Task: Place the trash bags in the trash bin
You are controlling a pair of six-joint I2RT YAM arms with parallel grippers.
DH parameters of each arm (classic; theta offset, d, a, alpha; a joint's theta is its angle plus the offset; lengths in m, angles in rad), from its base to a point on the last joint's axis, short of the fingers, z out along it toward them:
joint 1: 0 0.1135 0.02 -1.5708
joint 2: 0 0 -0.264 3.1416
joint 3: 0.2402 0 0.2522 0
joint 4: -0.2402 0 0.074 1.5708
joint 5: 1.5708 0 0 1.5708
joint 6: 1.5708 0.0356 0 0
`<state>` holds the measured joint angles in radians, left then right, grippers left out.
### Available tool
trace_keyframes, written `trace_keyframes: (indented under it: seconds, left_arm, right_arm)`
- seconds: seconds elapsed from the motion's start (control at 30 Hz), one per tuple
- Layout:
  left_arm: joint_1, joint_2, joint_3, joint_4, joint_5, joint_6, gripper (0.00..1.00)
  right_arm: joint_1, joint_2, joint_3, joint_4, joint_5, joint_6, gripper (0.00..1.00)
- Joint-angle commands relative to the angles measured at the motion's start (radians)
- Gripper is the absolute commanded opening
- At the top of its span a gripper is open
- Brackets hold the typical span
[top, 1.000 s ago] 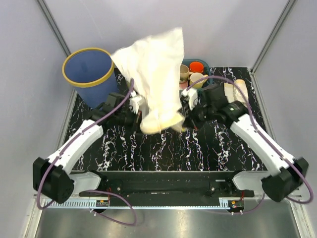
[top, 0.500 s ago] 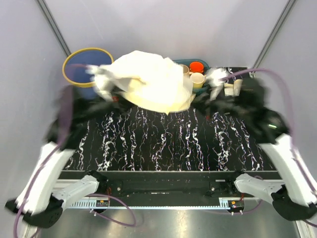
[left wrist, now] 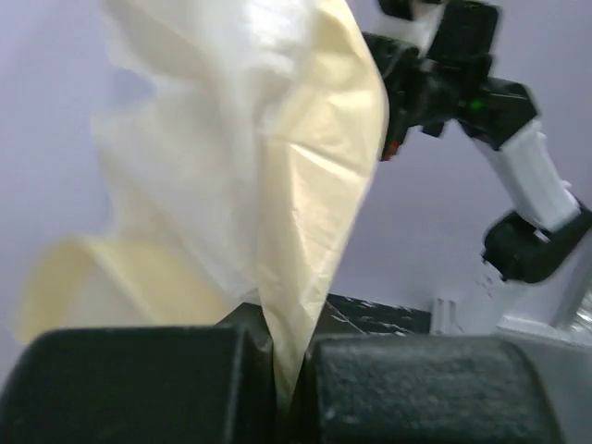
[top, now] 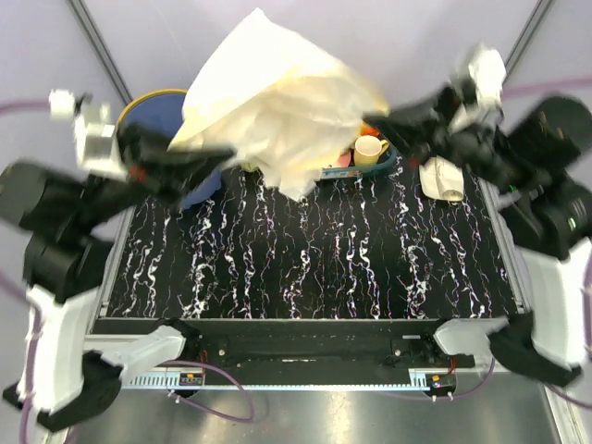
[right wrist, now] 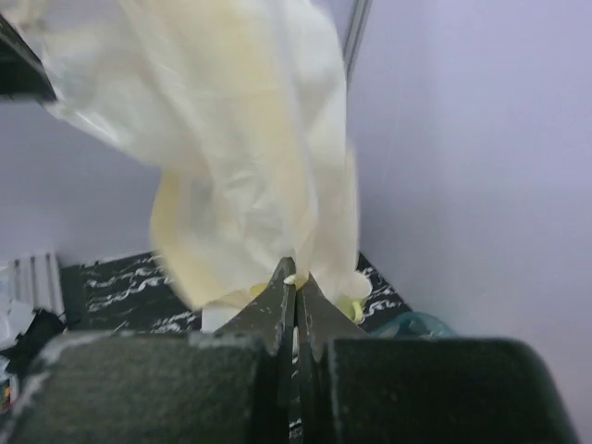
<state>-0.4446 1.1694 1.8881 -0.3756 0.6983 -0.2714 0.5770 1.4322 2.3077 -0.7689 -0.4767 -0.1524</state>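
Cream-white and crinkly, the large translucent plastic-film trash sack [top: 277, 102] hangs spread in the air between my two arms, above the back of the black, white-veined worktop [top: 305, 268]. My left pincer [left wrist: 289, 365] is clamped shut on a fold of the film, seen close up in the left wrist view. My right pincer [right wrist: 296, 301] is closed on another pinch at the sack's opposite side.

The round blue plastic trash bin with a yellow rim ring [top: 159, 111] stands at the back left corner, partly hidden behind my left arm and the sack's left edge. Most of the sack hangs to the right of the bin's mouth, over a yellow mug [top: 370, 148], rather than above the opening.

To do this step well, I judge that both arms should travel left together, with the sack's drooping bottom held higher than the rim. That way nothing drags across the mug or snags on the ring. Bringing the pincers nearer each other would gather the film narrower than the mouth. Once it is centred, I would lower until the bulk sits inside, and only then let go. Film this light could drape over the rim and slide out, and a tug on the rim might tip the bin.

A pale object [top: 442, 178] lies at the right of the worktop. I cannot tell whether it is the remaining bags.
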Motion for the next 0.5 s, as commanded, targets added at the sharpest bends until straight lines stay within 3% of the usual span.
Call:
trace_keyframes:
  seconds: [0.0, 0.07, 0.1, 0.17, 0.2, 0.23, 0.3, 0.33, 0.37, 0.4, 0.47]
  left_arm:
    - [-0.057, 0.005, -0.510, -0.314, -0.047, 0.052, 0.00]
    - [-0.078, 0.055, -0.680, -0.383, 0.047, 0.113, 0.00]
    - [-0.083, 0.040, -0.783, -0.385, 0.062, 0.112, 0.00]
    - [-0.095, -0.034, -0.744, -0.378, 0.124, 0.148, 0.00]
    - [-0.098, -0.054, -0.607, -0.353, 0.174, 0.155, 0.00]
    - [-0.097, -0.066, -0.487, -0.336, 0.194, 0.152, 0.00]
    - [-0.083, -0.031, -0.245, -0.248, 0.216, 0.072, 0.00]
    - [-0.041, 0.039, 0.027, -0.208, 0.230, 0.023, 0.00]
    - [-0.011, 0.073, 0.122, -0.159, 0.234, -0.099, 0.00]
    - [0.018, 0.094, 0.191, -0.012, 0.222, -0.161, 0.00]
    - [0.063, 0.086, 0.142, 0.119, 0.131, -0.222, 0.00]
  right_arm:
    - [0.009, -0.142, -0.604, -0.039, -0.009, -0.029, 0.00]
    - [0.065, -0.192, -0.876, -0.113, -0.104, -0.004, 0.00]
    - [0.098, -0.206, -0.921, -0.130, -0.120, 0.010, 0.00]
    - [0.129, -0.259, -0.920, -0.129, -0.158, -0.002, 0.00]
    - [0.133, -0.265, -0.871, -0.121, -0.155, 0.002, 0.00]
    - [0.132, -0.238, -0.796, -0.124, -0.152, 0.005, 0.00]
    - [0.132, -0.167, -0.447, -0.145, -0.128, 0.029, 0.00]
    - [0.130, -0.083, -0.189, -0.147, -0.050, 0.034, 0.00]
    - [0.130, -0.043, -0.069, -0.142, -0.004, 0.028, 0.00]
    - [0.129, -0.008, 0.031, -0.141, 0.047, -0.008, 0.00]
    - [0.126, 0.045, 0.116, -0.086, 0.205, -0.038, 0.00]
